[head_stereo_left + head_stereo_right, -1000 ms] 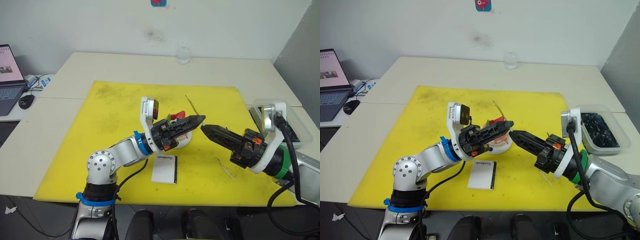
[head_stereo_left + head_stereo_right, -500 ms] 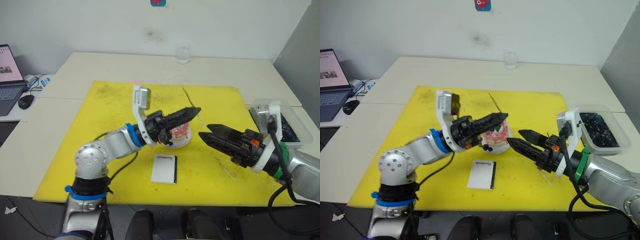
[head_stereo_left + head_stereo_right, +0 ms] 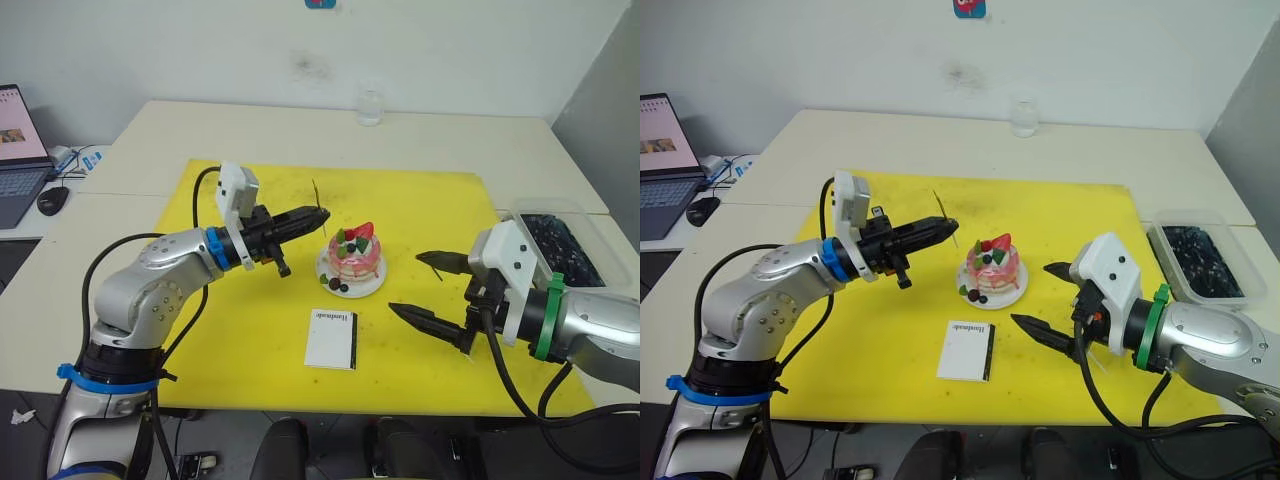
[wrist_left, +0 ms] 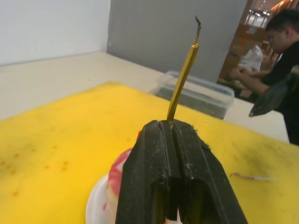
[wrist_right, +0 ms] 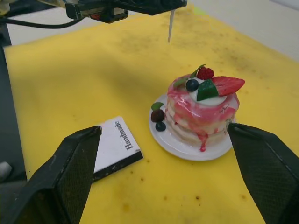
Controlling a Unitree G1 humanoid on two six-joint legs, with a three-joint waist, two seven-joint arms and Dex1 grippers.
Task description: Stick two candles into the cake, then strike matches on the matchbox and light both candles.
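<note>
Cake (image 3: pixel 354 252) comes first: a small round pink-and-white layered one with a red strawberry, dark berries and green leaves on top. It sits on a white plate (image 3: pixel 375 290) near the middle of the big yellow mat (image 3: pixel 420 215), which covers much of the pale table (image 3: pixel 270 130). A flat white matchbox (image 3: pixel 331 338) with a black strip along one long edge lies on the mat just in front of the plate, nearer the mat's front edge. The left gripper (image 3: pixel 318 215) hangs over the mat on the cake's left side, apart from it. Its black fingers are pressed together on a thin pale golden candle (image 3: pixel 315 190), which sticks up from the tips. The right gripper (image 3: pixel 420 288) is on the cake's right side, near the mat's front edge, with its two black fingers spread wide and nothing between them. A clear plastic tub (image 3: pixel 570 245) with dark stuff inside sits by the table's right edge. A small clear glass (image 3: pixel 370 105) stands near the table's far edge. A laptop (image 3: pixel 18 150) rests off to the left.

In the left wrist view, the fingers (image 4: pixel 154 186) pinch the gold candle (image 4: pixel 183 74), and its dark tip points up. A person (image 4: pixel 275 56) sits far behind the tub.

In the right wrist view, the two fingers (image 5: pixel 74 172) stand well apart, with the cake, plate and matchbox lying between them. The other gripper (image 5: pixel 140 5) holds the candle above the mat beyond the cake.
</note>
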